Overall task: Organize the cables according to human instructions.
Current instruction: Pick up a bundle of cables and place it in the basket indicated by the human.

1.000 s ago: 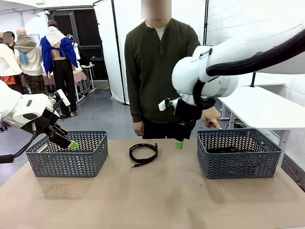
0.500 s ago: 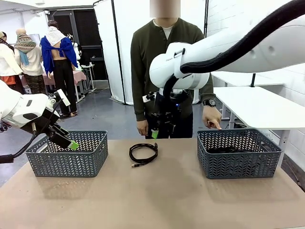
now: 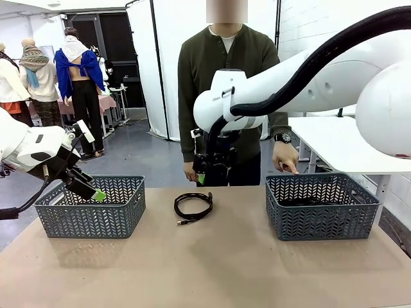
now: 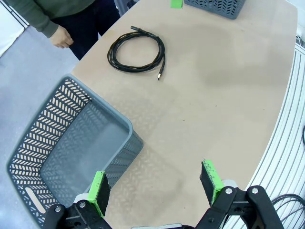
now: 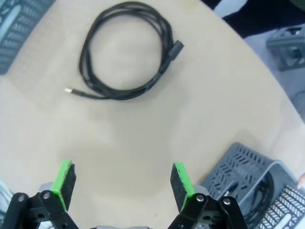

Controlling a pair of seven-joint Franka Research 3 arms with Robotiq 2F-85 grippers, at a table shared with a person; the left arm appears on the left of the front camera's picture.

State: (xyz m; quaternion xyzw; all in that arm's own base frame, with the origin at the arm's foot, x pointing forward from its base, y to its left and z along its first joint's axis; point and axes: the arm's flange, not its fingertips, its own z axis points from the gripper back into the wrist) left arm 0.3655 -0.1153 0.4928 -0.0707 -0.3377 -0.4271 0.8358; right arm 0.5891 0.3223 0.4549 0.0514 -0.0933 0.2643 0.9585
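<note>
One coiled cable (image 3: 193, 206) lies flat on the table (image 3: 212, 269), between the two baskets. The right gripper (image 5: 122, 182) hangs above it, jaws wide and empty. The left gripper (image 4: 155, 185) – also open, empty – hovers over the left basket (image 3: 90, 206). The person (image 3: 226, 83) points a finger at the right basket (image 3: 321, 206), which holds more cable.

front faces across table (image 3: 212, 269); both wrists look down at it
</note>
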